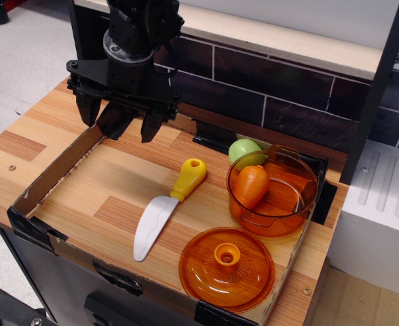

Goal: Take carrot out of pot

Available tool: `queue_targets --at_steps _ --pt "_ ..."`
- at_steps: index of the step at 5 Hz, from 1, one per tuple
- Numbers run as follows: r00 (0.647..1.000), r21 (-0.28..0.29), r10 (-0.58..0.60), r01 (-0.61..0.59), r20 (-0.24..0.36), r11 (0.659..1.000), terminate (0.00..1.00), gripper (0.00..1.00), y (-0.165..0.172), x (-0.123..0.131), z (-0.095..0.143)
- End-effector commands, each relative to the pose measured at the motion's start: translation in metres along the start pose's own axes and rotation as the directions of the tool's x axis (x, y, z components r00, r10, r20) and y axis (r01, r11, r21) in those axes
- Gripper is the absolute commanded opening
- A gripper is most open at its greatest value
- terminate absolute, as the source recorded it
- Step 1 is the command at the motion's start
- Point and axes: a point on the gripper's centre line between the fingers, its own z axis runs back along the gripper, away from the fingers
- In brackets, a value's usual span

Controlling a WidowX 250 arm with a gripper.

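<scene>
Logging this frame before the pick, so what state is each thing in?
carrot: inside the pot, leaning on its wall.
pot: upright, uncovered.
lid: off, knob up, beside the pot.
toy knife: lying flat.
green fruit: behind the pot.
end effector: open, empty, raised.

The carrot (252,185) lies in the pot (281,221) near the bench's right edge; fruit (242,148) behind, lid (226,269) in front, knife (165,210) left.

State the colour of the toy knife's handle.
Yellow; the white-bladed plastic toy knife's handle shows plainly in the observation.image view.
</scene>
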Motion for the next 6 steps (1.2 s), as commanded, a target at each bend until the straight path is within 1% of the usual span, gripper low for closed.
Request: queue_targets --at_steps 1,2,3,4,5,6 --pt "1.0 0.0 0.0 0.0 0.0 1.0 0.0 1.0 0.0 0.0 0.0" --pt "1.0 -0.04 -0.009 0.01 0.025 0.999 0.0 1.0 -0.024 0.003 0.018" --pt "0.997 -0.104 -0.069 0.072 0.034 0.992 0.0 1.0 -0.049 0.003 0.044" --pt "0.991 -0.154 -0.124 0.129 0.044 0.98 0.0 1.0 -0.077 -0.001 0.062" --pt "0.981 -0.202 -0.189 0.193 0.039 0.96 0.0 1.0 -0.099 -0.007 0.067" --pt "0.979 -0.233 -0.202 0.199 0.011 0.952 0.0 1.0 -0.115 -0.009 0.058"
